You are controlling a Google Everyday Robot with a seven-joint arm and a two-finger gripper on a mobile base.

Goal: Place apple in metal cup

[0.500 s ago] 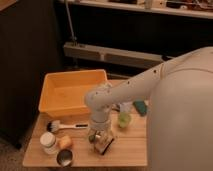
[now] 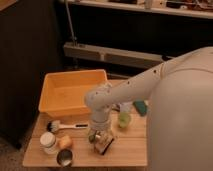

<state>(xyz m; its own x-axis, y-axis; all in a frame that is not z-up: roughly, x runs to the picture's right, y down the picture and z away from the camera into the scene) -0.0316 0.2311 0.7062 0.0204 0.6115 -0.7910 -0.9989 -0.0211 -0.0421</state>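
- Far left on the wooden table [image 2: 127, 147]: white jar [image 2: 48, 142], no label legible.
- Just right of it, the apple [image 2: 65, 142] sits on the tabletop, not gripped. The metal cup [image 2: 64, 157] is right below it toward the front edge, nearly touching, w/ nothing inside.
- Behind them: a brush [image 2: 65, 126] and a yellow bin [image 2: 72, 92].
- Centre: the gripper [image 2: 100, 139] hangs low over a brownish item [image 2: 105, 148], right of the apple. Can't tell if it's open or closed.
- Change vs half a sec ago: basically none. Arm, apple and cup are all where they were, so the pick hasn't started.
- Right: pale green cup [image 2: 123, 119]. No brands or text readable anywhere.
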